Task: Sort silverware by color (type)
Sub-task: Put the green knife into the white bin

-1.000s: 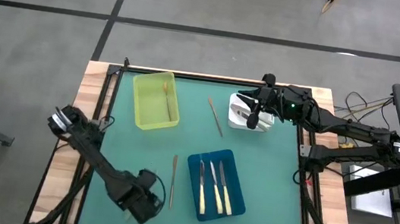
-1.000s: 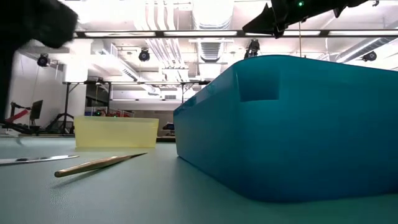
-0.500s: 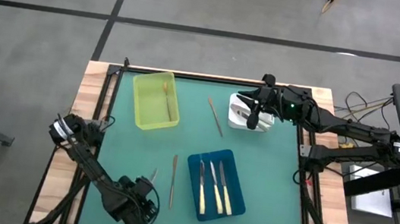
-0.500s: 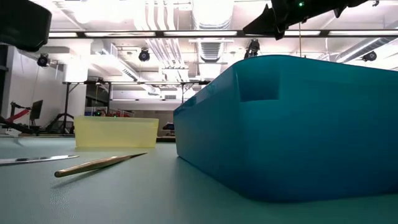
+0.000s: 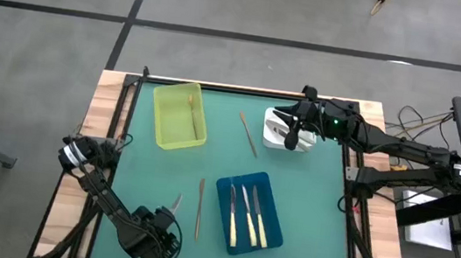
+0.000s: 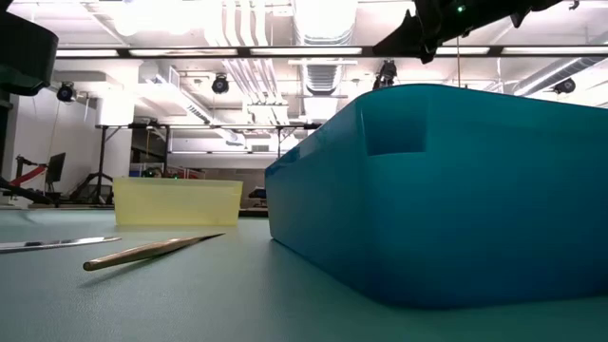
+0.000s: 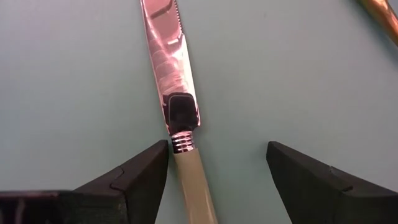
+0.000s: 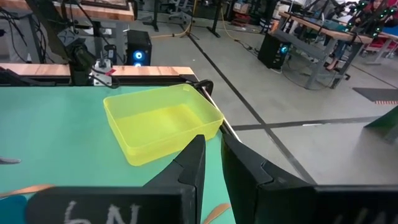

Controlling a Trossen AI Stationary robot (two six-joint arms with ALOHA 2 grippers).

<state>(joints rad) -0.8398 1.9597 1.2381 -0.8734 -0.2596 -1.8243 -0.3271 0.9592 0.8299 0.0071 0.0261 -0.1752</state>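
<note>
A knife with a silver blade (image 5: 176,202) and a cream handle (image 7: 194,186) lies flat on the green mat near the table's front left. My left gripper (image 7: 217,152) points down over it, open, with one finger on each side of the handle's top end; neither plainly touches it. In the high view this gripper (image 5: 164,228) hides the handle. My right gripper (image 5: 291,135) hangs above the white tray (image 5: 279,117) at the far right, its fingers (image 8: 196,155) shut on nothing visible.
A gold utensil (image 5: 199,207) lies just right of the knife, another (image 5: 248,134) at the far middle. The blue tray (image 5: 252,184) holds three cream-handled knives. The yellow tray (image 5: 170,122) at the far left holds one gold piece (image 5: 191,112).
My left gripper has gone toward the table's near edge and sunk lower, still open. The knife blade that it covered in the high view now shows beyond it. The knife has not moved.
</note>
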